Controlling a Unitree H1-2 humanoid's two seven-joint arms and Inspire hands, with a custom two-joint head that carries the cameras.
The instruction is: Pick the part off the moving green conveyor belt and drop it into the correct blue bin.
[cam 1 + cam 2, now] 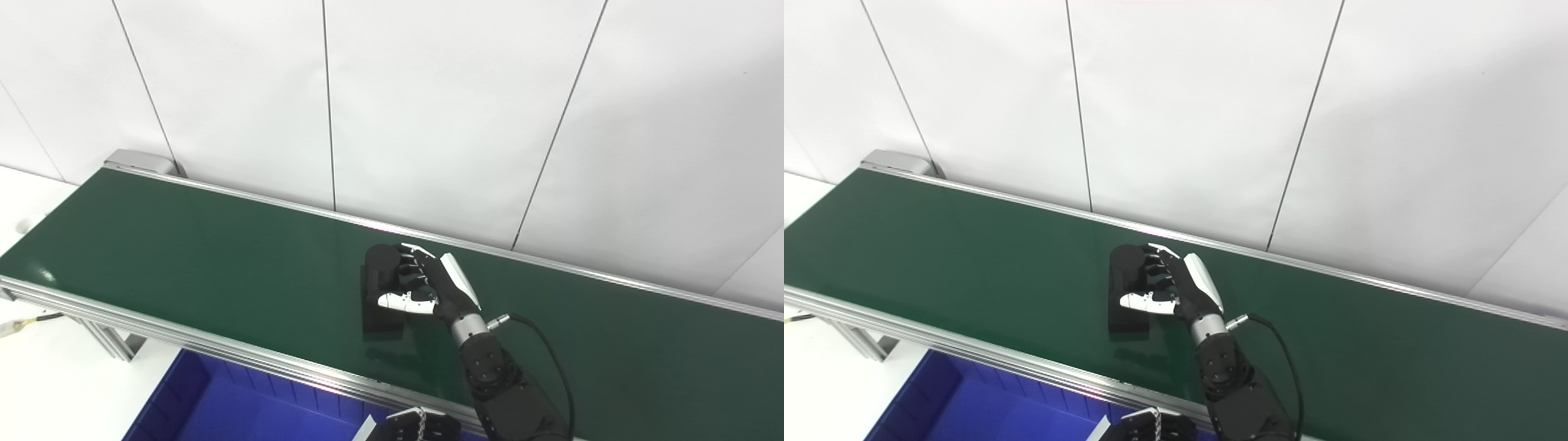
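Note:
A black block-shaped part (381, 320) lies on the green conveyor belt (184, 257), near the middle of its width. My right hand (422, 285) reaches in from the lower right and is curled over the far end of the part, fingers wrapped across its top and the white thumb pressed along its side. The part's near end still rests on the belt. Only the knuckles of my left hand (409, 427) show at the bottom edge, below the belt's front rail, so its fingers are hidden.
A blue bin (202, 404) sits below the belt's front rail at the bottom left. The aluminium rail (184, 340) runs along the near edge. A white panelled wall stands close behind the belt. A white surface lies to the left.

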